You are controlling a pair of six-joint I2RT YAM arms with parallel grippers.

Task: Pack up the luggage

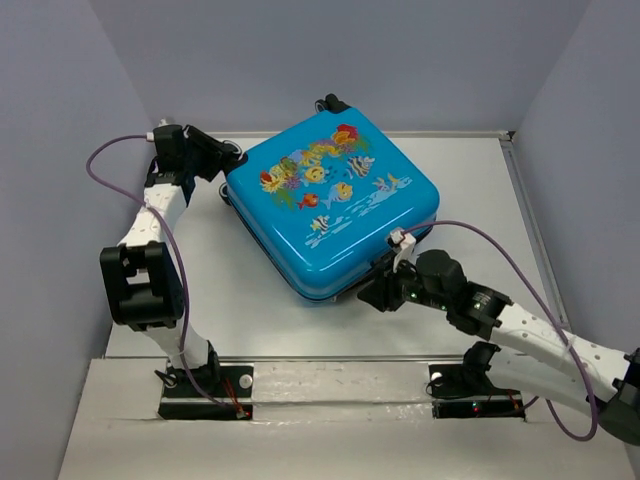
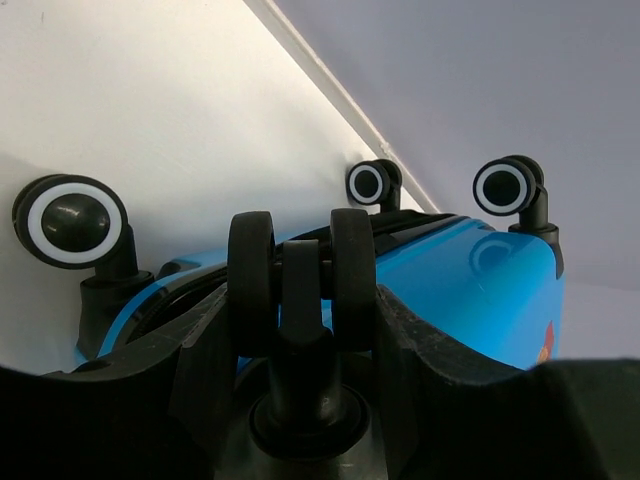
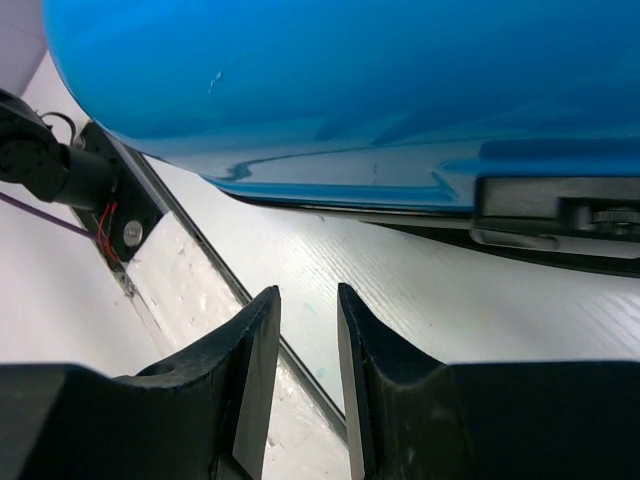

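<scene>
The luggage [image 1: 330,205] is a bright blue hard-shell suitcase lying closed and flat on the table, fish print up. My left gripper [image 1: 225,165] is at its back-left corner. In the left wrist view the fingers [image 2: 420,340] are closed on either side of a black twin wheel [image 2: 300,275] of the luggage [image 2: 470,270]. My right gripper [image 1: 372,293] sits low by the front-right edge. In the right wrist view the blue shell [image 3: 350,90] fills the top, and the right gripper [image 3: 308,292] has a narrow gap with only table showing through it.
Other black-and-white wheels [image 2: 70,220] [image 2: 503,187] stick out at the luggage's back end, near the grey back wall. A grey latch part [image 3: 560,205] sits on the seam. The arm bases [image 1: 205,385] [image 1: 475,385] stand on the taped front strip. Bare white table [image 1: 250,310] lies in front.
</scene>
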